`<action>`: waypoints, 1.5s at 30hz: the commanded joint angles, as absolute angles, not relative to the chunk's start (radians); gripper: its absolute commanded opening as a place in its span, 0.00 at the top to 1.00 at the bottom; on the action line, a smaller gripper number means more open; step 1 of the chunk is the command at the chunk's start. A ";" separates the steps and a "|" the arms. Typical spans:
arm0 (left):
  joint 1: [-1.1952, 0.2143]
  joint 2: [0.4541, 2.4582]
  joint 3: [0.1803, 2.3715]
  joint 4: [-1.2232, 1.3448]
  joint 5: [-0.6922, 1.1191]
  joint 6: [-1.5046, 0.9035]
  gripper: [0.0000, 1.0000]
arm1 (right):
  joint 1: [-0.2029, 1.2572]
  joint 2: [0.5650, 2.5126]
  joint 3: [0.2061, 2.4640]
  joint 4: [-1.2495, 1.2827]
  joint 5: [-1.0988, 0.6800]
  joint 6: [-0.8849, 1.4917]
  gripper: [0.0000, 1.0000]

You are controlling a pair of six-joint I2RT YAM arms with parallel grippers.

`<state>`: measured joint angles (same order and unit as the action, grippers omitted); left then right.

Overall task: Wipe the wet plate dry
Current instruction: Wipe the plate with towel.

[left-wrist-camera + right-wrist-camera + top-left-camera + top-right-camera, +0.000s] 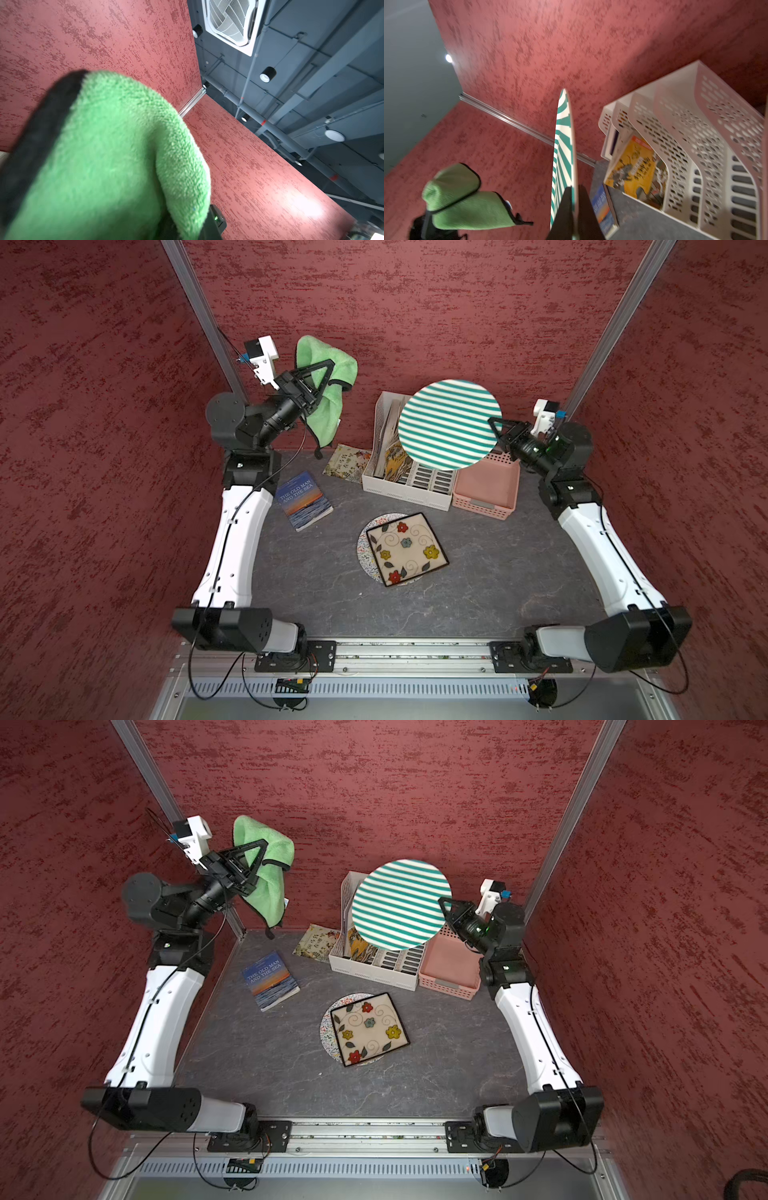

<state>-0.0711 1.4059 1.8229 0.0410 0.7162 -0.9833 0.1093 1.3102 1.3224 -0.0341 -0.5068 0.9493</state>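
While right gripper (493,422) pinched round teal-striped plate (450,424) by rim, left gripper (331,364) clamped green terry cloth (328,414); judged best: cloth pressed flat, strokes overlapped

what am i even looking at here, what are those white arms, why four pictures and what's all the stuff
These are two robot arms fixed to a rail at the near edge of a grey table. Two pictures come from two cameras overhead and look nearly alike. The other two come from a small camera on each arm's wrist. The left hand is shut on a green cloth, held up in the air. The right hand is shut on the rim of a teal-striped plate, lifted off the table; its wrist view shows that plate edge-on. On the table lie a book, a square flowered plate on top of a round patterned plate, a white file rack holding booklets, and a pink basket.
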 commanded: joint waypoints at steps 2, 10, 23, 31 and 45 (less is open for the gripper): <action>-0.140 1.436 1.867 -0.741 0.565 -0.386 1.00 | 0.206 1.274 1.255 -0.199 -0.617 0.696 1.00; -0.215 1.420 1.728 -0.632 0.735 -0.409 1.00 | 0.309 1.337 1.269 -0.155 -0.698 0.670 1.00; -0.281 1.533 1.540 -0.635 0.683 -0.441 1.00 | 0.351 1.397 1.442 0.005 -0.715 0.839 1.00; -0.436 1.616 1.647 -0.617 0.836 -0.392 1.00 | 0.365 1.485 1.564 0.102 -0.577 0.940 1.00; -0.221 1.566 1.619 -0.593 0.605 -0.468 1.00 | 0.417 1.408 1.604 -0.030 -0.703 0.737 1.00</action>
<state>-0.2104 1.5520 1.6844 -0.5518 0.6930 -0.4904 0.4290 1.5234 1.5566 -0.1864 -0.6067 0.7067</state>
